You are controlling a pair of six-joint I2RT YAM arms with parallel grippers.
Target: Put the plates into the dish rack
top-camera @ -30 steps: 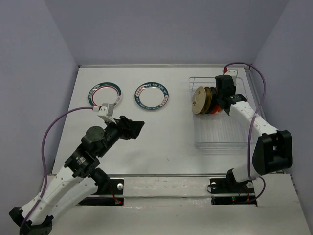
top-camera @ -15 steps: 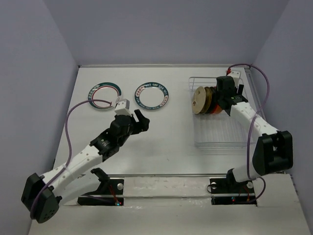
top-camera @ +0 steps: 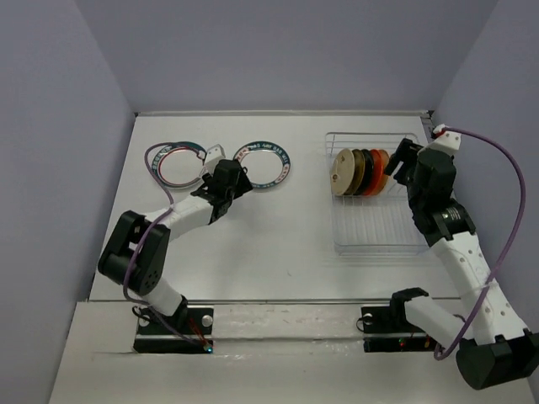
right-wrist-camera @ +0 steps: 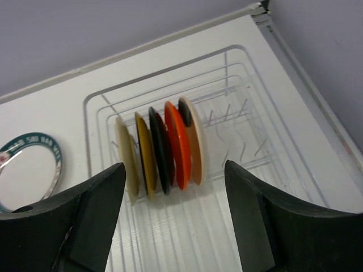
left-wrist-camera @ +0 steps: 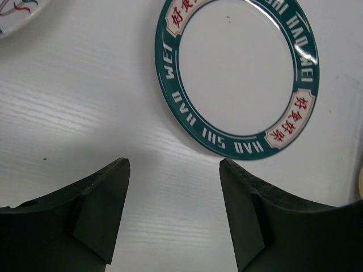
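Several plates stand on edge in the dish rack [top-camera: 379, 227]: cream [top-camera: 343, 172], amber [top-camera: 358, 171], black [top-camera: 369, 171], orange [top-camera: 379, 168]; the right wrist view adds a second cream plate [right-wrist-camera: 195, 139] behind the orange one [right-wrist-camera: 177, 144]. My right gripper [top-camera: 397, 164] hangs open and empty just right of that row. Two green-rimmed plates lie flat on the table, one at the left [top-camera: 178, 165] and one further right [top-camera: 261, 164]. My left gripper [top-camera: 238, 183] is open, low over the table. Its tips stop just short of the right plate [left-wrist-camera: 238, 68], touching nothing.
The rack's [right-wrist-camera: 266, 153] near half and right side hold only bare tines. The table's back wall runs just behind the rack and the flat plates. The corner of the other flat plate [left-wrist-camera: 14, 8] shows at the top left of the left wrist view.
My right gripper opened and drew back to the right, away from the plates in the rack. My left arm came down towards the right-hand flat plate.
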